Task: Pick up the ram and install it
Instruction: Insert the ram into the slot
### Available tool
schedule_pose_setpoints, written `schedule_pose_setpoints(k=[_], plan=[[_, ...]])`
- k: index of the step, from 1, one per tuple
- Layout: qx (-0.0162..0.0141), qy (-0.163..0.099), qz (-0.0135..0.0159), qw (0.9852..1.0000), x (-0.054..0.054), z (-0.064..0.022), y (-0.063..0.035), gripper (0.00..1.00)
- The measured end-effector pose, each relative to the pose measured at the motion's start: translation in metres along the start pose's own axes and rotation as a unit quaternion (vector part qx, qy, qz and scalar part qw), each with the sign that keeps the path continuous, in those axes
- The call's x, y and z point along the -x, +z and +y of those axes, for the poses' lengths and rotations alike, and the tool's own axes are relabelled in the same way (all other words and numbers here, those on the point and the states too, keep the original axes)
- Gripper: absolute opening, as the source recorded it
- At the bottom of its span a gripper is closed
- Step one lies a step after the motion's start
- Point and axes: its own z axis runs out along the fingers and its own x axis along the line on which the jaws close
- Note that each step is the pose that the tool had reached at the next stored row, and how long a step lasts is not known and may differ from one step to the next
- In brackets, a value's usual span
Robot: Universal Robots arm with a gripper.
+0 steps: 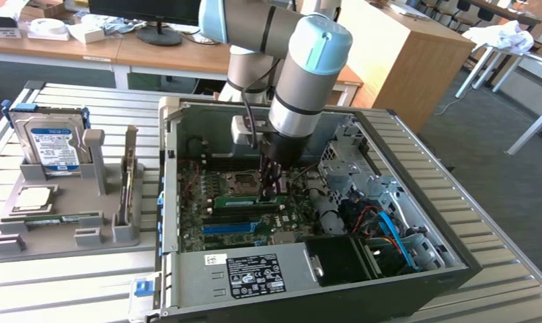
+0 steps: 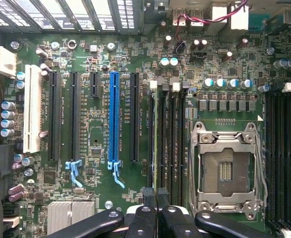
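Observation:
Inside the open PC case (image 1: 405, 168), a long green ram (image 1: 244, 200) stands in a motherboard slot beside the empty CPU socket (image 1: 244, 180). My gripper (image 1: 273, 192) reaches straight down onto that stick's end nearer the exterior view's right. In the wrist view the two black fingers (image 2: 148, 201) are almost together, and my gripper (image 2: 156, 196) is shut over the thin edge-on ram (image 2: 153, 144) in its slot. The thin ram stick is clamped between the fingers. A second, matching green stick (image 1: 51, 218) lies on the grey holder (image 1: 64, 235) at the exterior view's left.
The holder also carries a hard drive (image 1: 51, 145) standing upright and a square silver CPU chip (image 1: 33, 196). Further slots, a blue one (image 2: 114, 116) among them, lie beside the ram slots. Cables and a drive cage (image 1: 378, 215) crowd the case's side toward the exterior view's right.

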Motion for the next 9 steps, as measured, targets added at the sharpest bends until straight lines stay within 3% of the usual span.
schedule_pose_setpoints(k=[9], plan=[[-0.0001,0.000,0.0001,1.0000,-0.0002,0.0000,0.0010,0.11]])
